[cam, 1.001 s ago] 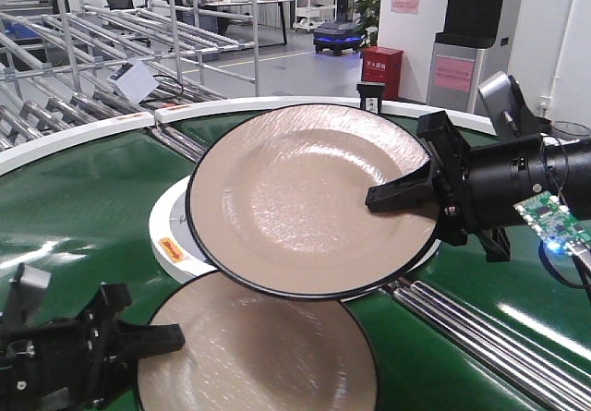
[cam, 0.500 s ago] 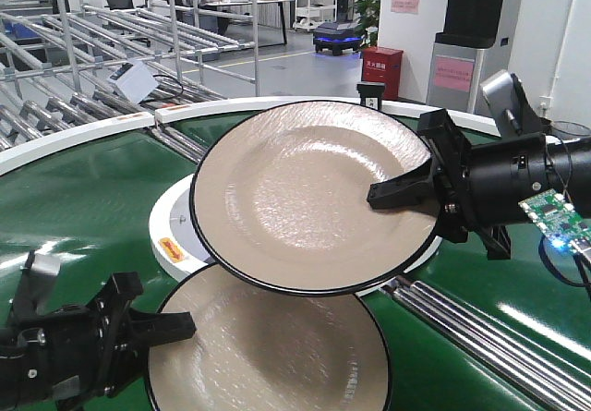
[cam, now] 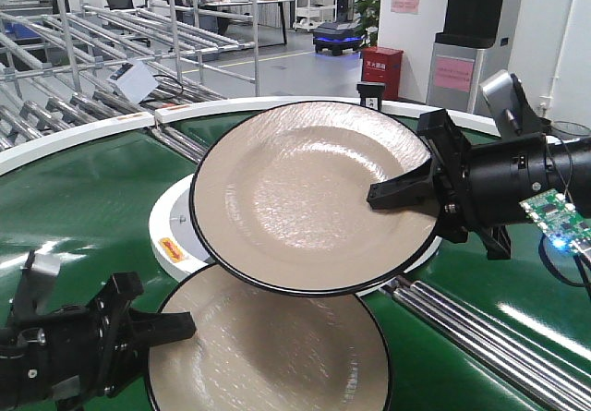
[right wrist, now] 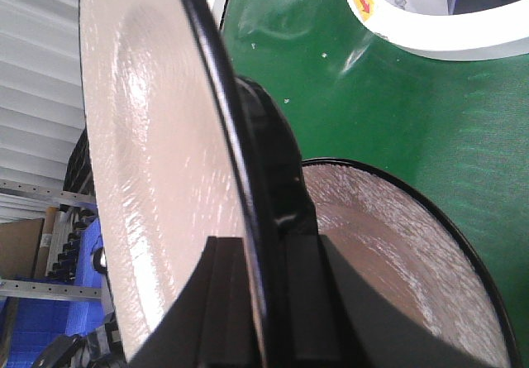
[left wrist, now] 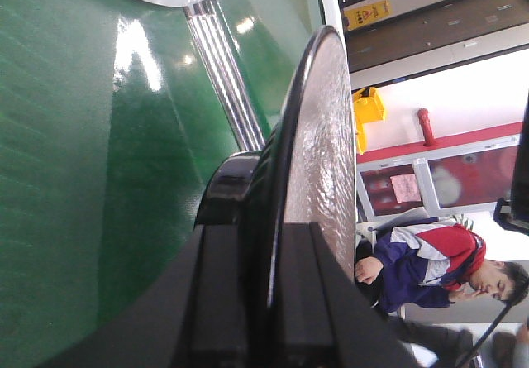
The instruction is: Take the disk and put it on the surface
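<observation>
Two disks show, both beige plates with black rims. The upper plate (cam: 305, 194) hangs tilted above the green belt, and my right gripper (cam: 380, 195) is shut on its right rim. In the right wrist view that plate (right wrist: 140, 153) stands edge-on between the fingers of the right gripper (right wrist: 260, 256). The lower plate (cam: 268, 346) sits partly under the upper one, with my left gripper (cam: 180, 323) shut on its left rim. Its edge (left wrist: 318, 136) runs into the left gripper (left wrist: 273, 248) in the left wrist view. The dark glossy surface is out of view.
The green conveyor belt (cam: 83, 199) rings a white hub (cam: 171, 231) under the plates. Metal rollers (cam: 480, 332) run at lower right. Pipe racks (cam: 92, 42) stand at the back left. A seated person (left wrist: 430, 265) shows beyond the lower plate.
Over the second, my left gripper shifted right and slightly up with the lower plate, and the upper plate rose a little. Nothing has moved in the last half second.
</observation>
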Controlling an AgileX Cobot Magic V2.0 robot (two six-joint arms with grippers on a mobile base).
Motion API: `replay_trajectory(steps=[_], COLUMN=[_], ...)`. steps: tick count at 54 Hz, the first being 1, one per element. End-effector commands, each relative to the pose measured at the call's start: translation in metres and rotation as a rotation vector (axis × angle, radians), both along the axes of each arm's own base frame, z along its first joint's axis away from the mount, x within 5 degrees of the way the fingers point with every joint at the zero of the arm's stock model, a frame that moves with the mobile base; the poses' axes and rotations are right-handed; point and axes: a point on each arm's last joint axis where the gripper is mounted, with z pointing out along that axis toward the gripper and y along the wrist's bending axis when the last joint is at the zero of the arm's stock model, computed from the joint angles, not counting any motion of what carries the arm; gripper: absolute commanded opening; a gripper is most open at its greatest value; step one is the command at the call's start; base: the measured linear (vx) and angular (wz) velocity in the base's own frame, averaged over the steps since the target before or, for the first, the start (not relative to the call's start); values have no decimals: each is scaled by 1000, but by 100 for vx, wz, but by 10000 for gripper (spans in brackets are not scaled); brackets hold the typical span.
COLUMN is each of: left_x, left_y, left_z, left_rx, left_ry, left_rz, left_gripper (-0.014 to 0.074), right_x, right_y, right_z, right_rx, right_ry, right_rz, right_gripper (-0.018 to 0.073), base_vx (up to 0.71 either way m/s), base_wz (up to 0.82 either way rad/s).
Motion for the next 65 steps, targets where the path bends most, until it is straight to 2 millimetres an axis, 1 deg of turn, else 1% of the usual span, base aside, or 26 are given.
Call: replay_trajectory(steps=[1,34,65], left_x=[-2,-2,-2], left_y=[-3,-3,-3], left_z=[31,31,31], left_rx=[-171,-171,-171], left_ry=[-46,-46,-46], left_rz=[8,8,8], left_gripper=[1,1,1], right_x=[-9,-9,-9], right_y=[0,0,0], right_z=[34,34,34], right_rx=[127,127,127], right_ry=[-90,-90,-90], right_rz=[-39,-39,-39], right_gripper=[0,0,0], base_vx=[0,-2,-17], base_wz=[0,1,2])
